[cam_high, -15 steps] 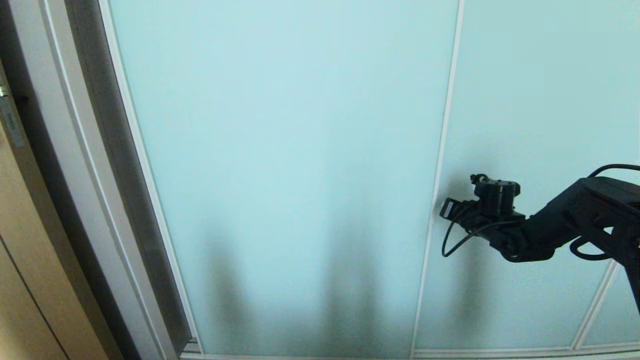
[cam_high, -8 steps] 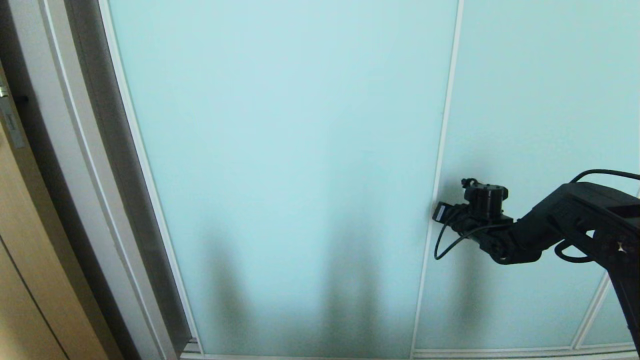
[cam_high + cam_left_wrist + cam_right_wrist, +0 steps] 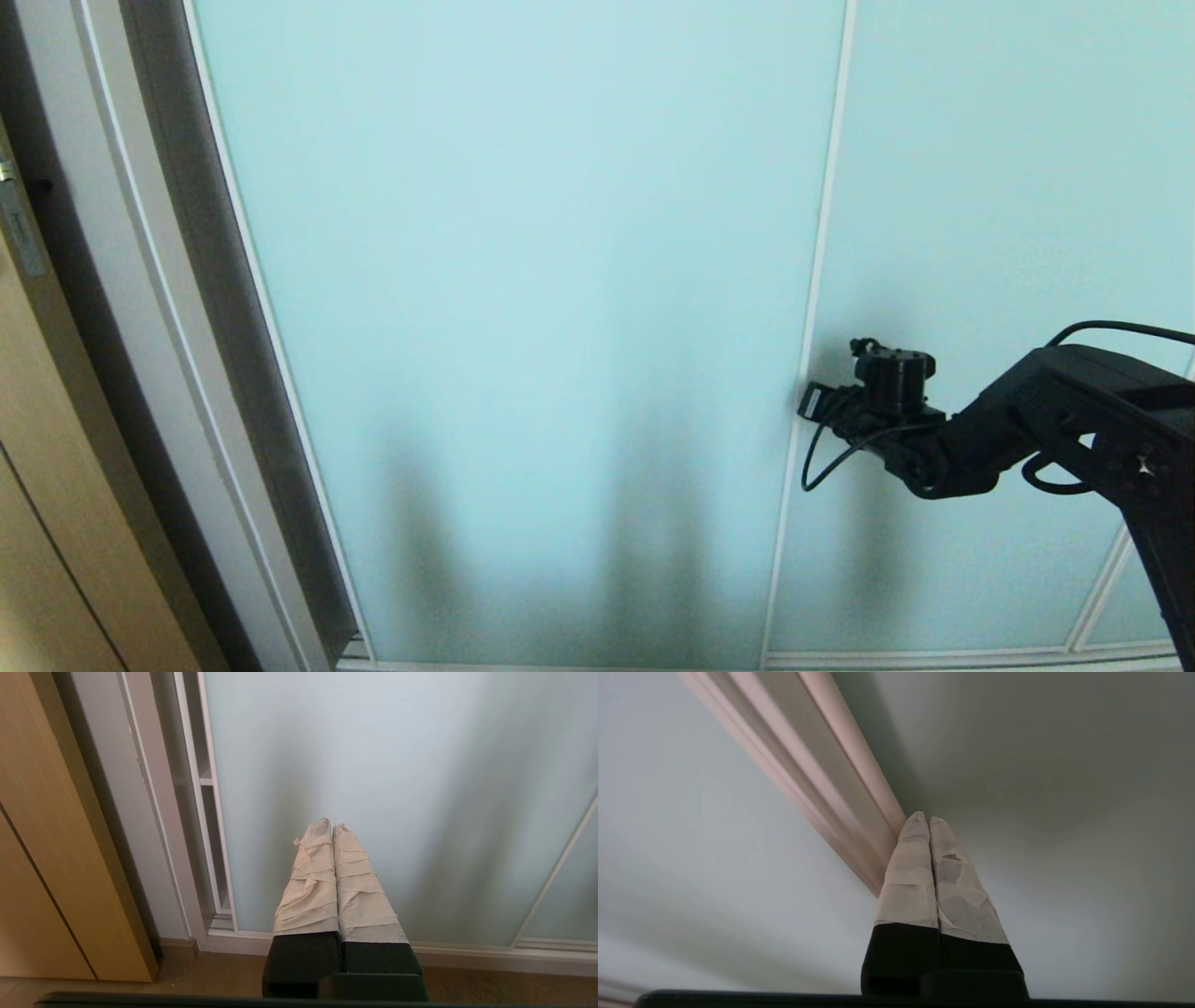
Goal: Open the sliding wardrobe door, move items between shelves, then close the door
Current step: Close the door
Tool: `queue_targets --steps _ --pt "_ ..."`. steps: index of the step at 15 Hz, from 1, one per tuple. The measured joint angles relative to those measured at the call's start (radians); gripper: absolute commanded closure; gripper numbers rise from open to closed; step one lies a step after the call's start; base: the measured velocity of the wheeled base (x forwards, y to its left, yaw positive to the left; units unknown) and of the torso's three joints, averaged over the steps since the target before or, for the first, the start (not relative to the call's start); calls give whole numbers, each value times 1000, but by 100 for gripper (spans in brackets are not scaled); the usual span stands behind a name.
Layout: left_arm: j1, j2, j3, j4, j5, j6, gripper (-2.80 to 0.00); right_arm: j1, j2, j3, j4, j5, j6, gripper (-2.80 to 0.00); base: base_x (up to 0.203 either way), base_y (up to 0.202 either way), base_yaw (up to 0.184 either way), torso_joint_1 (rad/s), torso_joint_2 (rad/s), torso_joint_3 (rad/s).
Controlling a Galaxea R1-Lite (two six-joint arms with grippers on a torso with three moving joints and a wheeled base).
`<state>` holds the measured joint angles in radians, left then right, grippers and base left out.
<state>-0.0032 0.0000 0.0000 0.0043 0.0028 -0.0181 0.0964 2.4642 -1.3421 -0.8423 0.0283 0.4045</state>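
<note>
Leftward and slightly down, the right gripper (image 3: 810,401) has crept across the head view since a second ago, and the frame strip (image 3: 822,243) between the two glass panels has shifted a little left with it. Its fingers (image 3: 920,858) are clenched together with nothing between them, their tips pressed into the corner where the strip meets the glass. The sliding wardrobe door (image 3: 523,308) fills the centre of the head view as a pale aqua frosted panel, with only a narrow gap showing at its left edge in the left wrist view, where a white shelf (image 3: 205,781) edge peeks out. No clothing is visible anywhere. At the left edge of the head view stands the wooden door (image 3: 37,523), apart from the wardrobe.

Judging from this, the closing step is in hand and nearly done: the closed fingertips serve as a pusher against the strip. Next comes the last of the steady sideways shove along the track, keeping the tips seated in that corner so they do not skid over the smooth glass.

Low near the floor, the left gripper (image 3: 332,826) points at the panel, fingers shut on nothing, parked.
</note>
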Motion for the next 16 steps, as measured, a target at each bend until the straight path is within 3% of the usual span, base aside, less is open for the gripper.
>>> queue_targets --steps 16 --pt "0 0 0 0 0 0 0 64 4 18 -5 2 -1 0 0 0 0 0 0 0"
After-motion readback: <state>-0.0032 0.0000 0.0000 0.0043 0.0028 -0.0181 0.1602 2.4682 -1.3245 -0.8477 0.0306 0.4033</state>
